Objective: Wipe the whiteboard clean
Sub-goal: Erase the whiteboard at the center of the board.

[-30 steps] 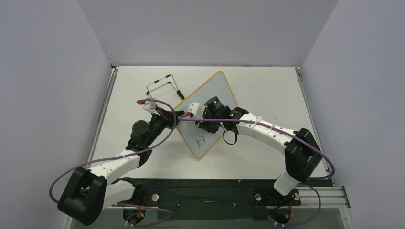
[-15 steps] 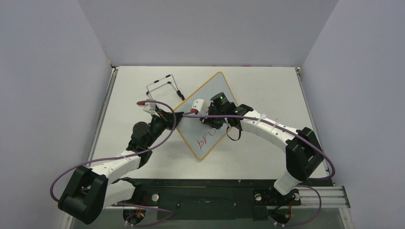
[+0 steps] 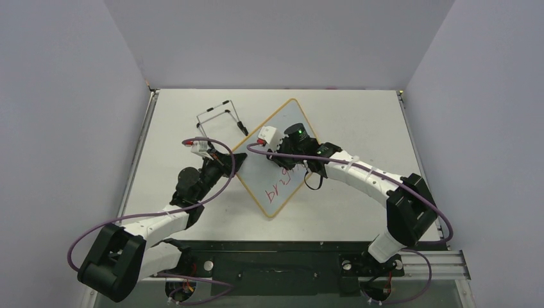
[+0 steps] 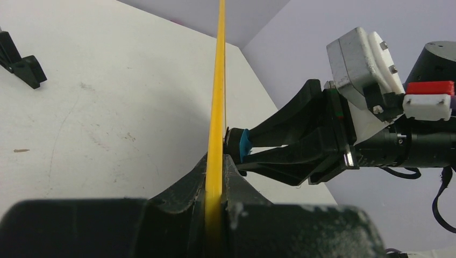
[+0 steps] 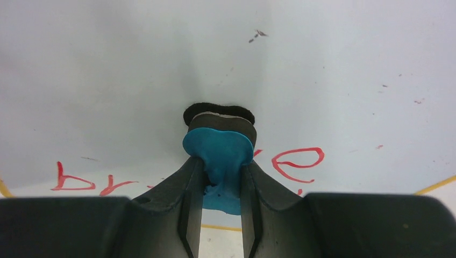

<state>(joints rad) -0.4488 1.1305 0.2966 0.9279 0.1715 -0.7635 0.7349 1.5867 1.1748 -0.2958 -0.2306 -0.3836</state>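
**Surroundings.** A black wire stand (image 3: 221, 118) sits on the counter (image 3: 359, 115) toward the far left corner. It is just beside the far-left edge of the whiteboard (image 3: 264, 174) and not touching it. In the left wrist view, one black foot of the stand (image 4: 21, 62) is on the counter (image 4: 107, 80), well apart from the board edge. The right arm reaches across the board's right half and hides part of its face.

**Whiteboard.** The board is at the middle of the counter, turned cornerwise, with one corner toward the far edge and one toward the near edge. Red handwriting (image 3: 281, 191) is on the near part of its face. Whether the board rests on the counter cannot be determined.

**Left end effector** (image 3: 232, 162). It is closed on the yellow frame (image 4: 216, 107) at the board's left corner, with one finger on each side.

**Right end effector** (image 5: 220, 167). It is nearly closed, pinching a blue eraser (image 5: 220, 153). The eraser's dark pad is pressed against the white face (image 5: 134, 64) just beside the red handwriting (image 5: 297, 161).
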